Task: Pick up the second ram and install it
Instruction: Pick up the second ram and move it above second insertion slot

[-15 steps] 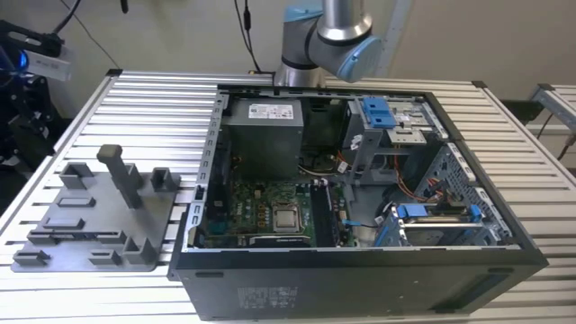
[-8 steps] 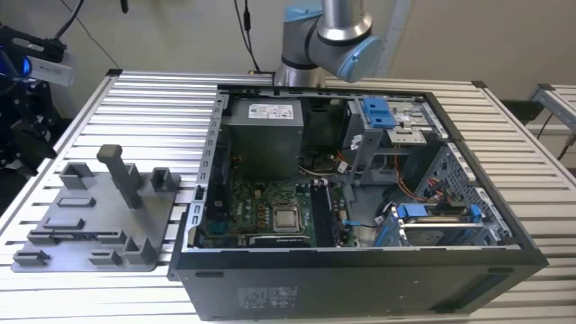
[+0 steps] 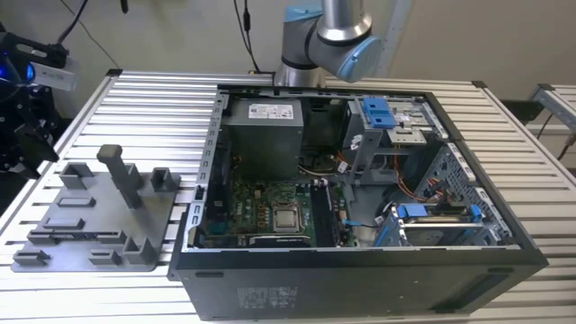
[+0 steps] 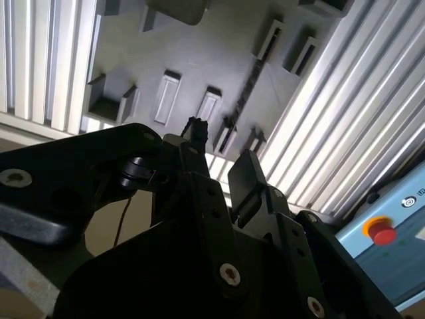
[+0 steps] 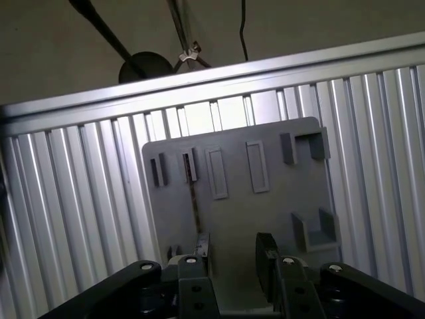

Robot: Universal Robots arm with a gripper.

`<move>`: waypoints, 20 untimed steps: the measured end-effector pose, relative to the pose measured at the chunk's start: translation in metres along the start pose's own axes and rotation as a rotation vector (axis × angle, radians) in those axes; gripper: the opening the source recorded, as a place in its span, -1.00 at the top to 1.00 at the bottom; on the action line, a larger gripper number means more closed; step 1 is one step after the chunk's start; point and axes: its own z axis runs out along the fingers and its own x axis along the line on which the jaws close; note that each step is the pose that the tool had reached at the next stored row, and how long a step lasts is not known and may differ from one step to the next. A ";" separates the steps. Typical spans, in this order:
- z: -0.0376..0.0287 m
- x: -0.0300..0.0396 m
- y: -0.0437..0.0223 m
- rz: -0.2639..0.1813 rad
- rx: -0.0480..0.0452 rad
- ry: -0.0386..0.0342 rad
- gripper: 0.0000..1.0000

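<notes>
The second ram (image 5: pixel 194 199) is a thin dark strip standing on edge in the grey fixture plate (image 5: pixel 232 219), held between small blocks at its ends. It also runs slantwise across the plate in the second wrist view (image 4: pixel 244 92). My gripper (image 5: pixel 234 256) hangs well above the plate, open, with nothing between its two black fingers (image 5: pixel 265 259). In the first wrist view the ram lines up with one finger rather than with the gap. The same open gripper (image 4: pixel 221 154) is seen in the second wrist view. The fixture plate (image 3: pixel 90 260) lies at the exterior view's left.
An open computer case (image 3: pixel 360 270) stands on the ribbed metal table (image 3: pixel 153 101), with its motherboard (image 3: pixel 270 209) and long black slots (image 3: pixel 322 214) exposed. A tall grey post (image 3: pixel 121 172) rises from the fixture plate. The arm's joint (image 3: pixel 328 34) is behind the case.
</notes>
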 end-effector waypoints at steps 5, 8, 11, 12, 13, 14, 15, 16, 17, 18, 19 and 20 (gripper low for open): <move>0.0036 0.0000 0.0000 0.000 0.0000 0.0000 0.16; 0.0061 0.0001 0.0000 -0.001 0.0000 0.0001 0.16; 0.0087 0.0001 -0.0001 -0.003 -0.0001 0.0001 0.16; 0.0096 0.0001 -0.0001 -0.004 0.0000 0.0001 0.16; 0.0106 0.0001 -0.0001 -0.006 0.0000 0.0001 0.16; 0.0117 0.0002 -0.0001 -0.006 0.0000 0.0002 0.16; 0.0129 0.0003 -0.0001 -0.007 0.0000 0.0001 0.16; 0.0138 0.0006 -0.0003 -0.007 -0.0001 0.0002 0.16; 0.0146 0.0012 -0.0004 -0.008 -0.0002 0.0004 0.16; 0.0155 0.0018 -0.0005 -0.008 -0.0001 0.0003 0.16; 0.0163 0.0024 -0.0007 -0.008 0.0000 0.0002 0.16; 0.0170 0.0031 -0.0008 -0.009 -0.0001 0.0002 0.16</move>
